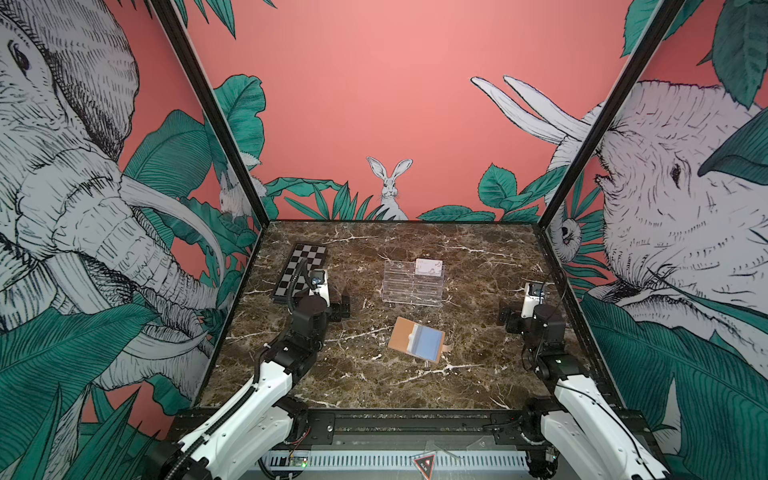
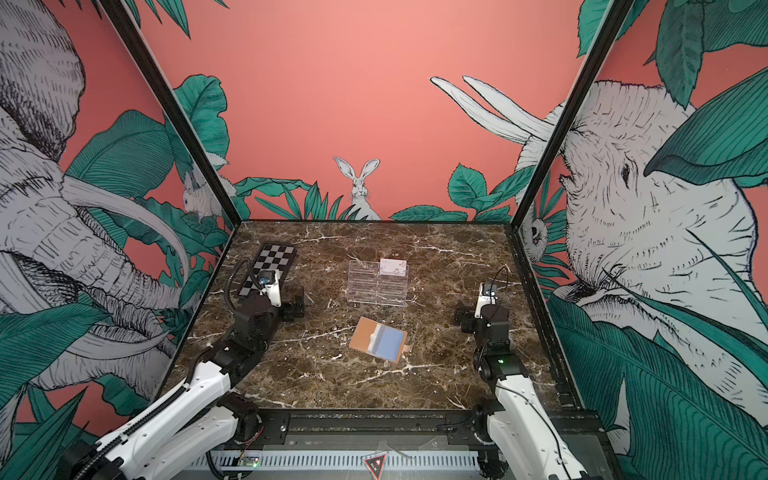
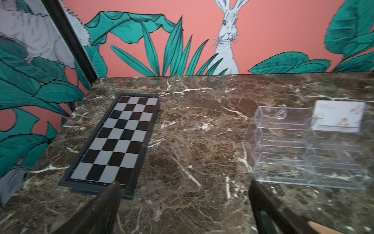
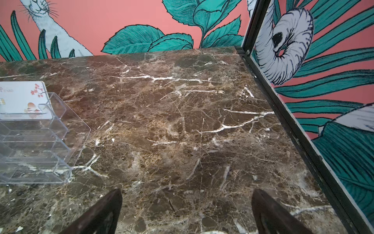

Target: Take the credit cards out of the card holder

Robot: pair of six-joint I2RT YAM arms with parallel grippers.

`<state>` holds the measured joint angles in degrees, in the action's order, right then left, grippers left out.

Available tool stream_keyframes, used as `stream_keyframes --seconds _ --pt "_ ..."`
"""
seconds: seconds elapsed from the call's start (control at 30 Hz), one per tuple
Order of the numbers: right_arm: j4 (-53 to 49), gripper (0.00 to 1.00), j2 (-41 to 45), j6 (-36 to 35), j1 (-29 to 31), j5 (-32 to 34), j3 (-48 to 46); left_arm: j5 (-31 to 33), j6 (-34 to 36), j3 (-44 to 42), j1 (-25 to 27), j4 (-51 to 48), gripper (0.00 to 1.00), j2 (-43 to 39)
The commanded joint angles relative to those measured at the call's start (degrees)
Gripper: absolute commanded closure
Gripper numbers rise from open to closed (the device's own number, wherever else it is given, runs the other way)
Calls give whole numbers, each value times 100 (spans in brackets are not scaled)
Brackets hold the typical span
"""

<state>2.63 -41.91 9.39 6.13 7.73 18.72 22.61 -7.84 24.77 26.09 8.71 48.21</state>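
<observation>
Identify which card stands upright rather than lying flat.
The whitish card, standing in the rear tier of the clear rack; the pale blue card lies flat inside the open tan card holder.

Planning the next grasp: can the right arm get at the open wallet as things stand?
Probably yes. The wallet lies open in mid-table, and only bare table shows between it and the open, empty right gripper. The clear rack stands farther back, apart from it.
</observation>
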Motion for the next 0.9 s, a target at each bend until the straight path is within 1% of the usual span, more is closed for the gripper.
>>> stream_keyframes --seconds 0.0,0.1,0.2,0.33,0.43,0.57,0.67,0.77,0.87 --pt "584 2 -125 -164 -42 114 -87 411 833 -318 -247 1107 1 179" --pt "1058 2 -300 -280 -53 210 -247 740 1480 -541 -419 1831 1 408" --pt "1475 2 -485 -437 -84 297 -363 726 1670 -596 -791 1987 1 581" --pt "2221 2 -759 -713 -103 501 -533 250 1534 -998 -1355 2826 1 851" --pt "2566 2 -1024 -831 -147 689 -567 -21 1700 -1184 -1581 3388 1 1224" --pt "3057 2 -1475 -864 -244 604 -597 -518 1663 -1286 -1903 4048 1 1832" --pt "3393 2 -1856 -883 -258 591 -596 -850 1611 -1311 -2035 4468 1 2195" --pt "3707 2 -2144 -927 -283 503 -596 -1268 1638 -1213 -2081 4588 1 2532" --pt "3998 2 -2382 -997 -288 430 -615 -1447 1559 -1185 -2115 4872 1 2830"
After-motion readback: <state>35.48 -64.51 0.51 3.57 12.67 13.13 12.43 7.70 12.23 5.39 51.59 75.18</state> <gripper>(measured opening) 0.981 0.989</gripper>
